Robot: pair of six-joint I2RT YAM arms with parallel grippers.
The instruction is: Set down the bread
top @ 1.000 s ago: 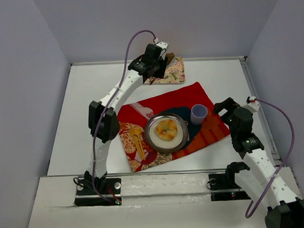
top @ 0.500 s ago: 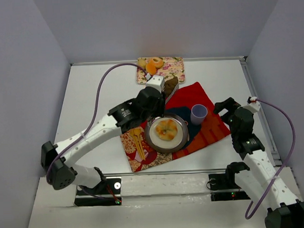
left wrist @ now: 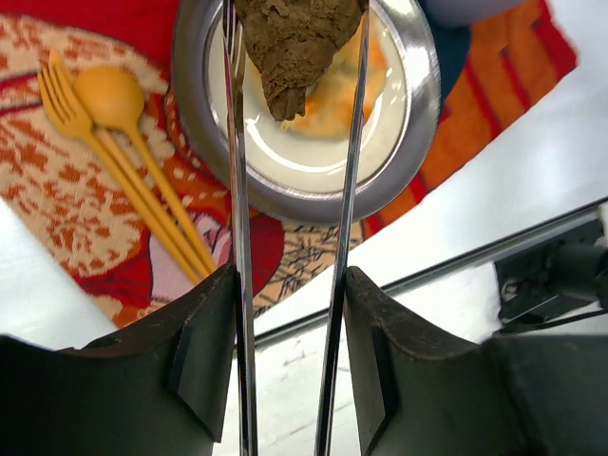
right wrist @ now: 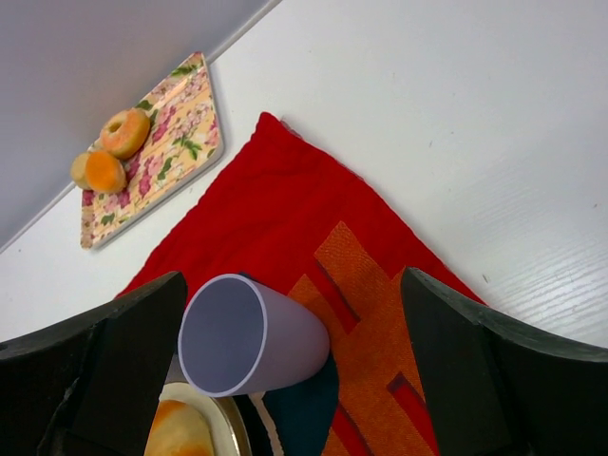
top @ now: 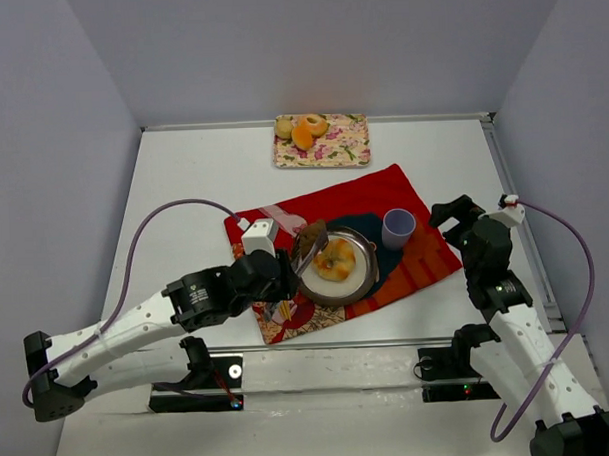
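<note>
The bread, a dark brown, rough-crusted chunk, is pinched between the two long metal left fingers, which are closed partway onto its sides and hold nothing else. It tapers back toward the wrist, so its long axis runs roughly along the fingers. From above it sits over the left side of the silver plate, partly outside the rim; whether it touches the plate I cannot tell. A golden pastry fills the plate's middle, just beside the bread, so the free spot is likely the pale strip on the left arm's side. The plate lies straight under the fingertips, which suggests lowering and letting go, not sideways travel. A yellow fork and spoon lie on the red patterned cloth near the plate. The right fingers stand wide apart and empty beside the lilac cup, farther from the bread.
</note>
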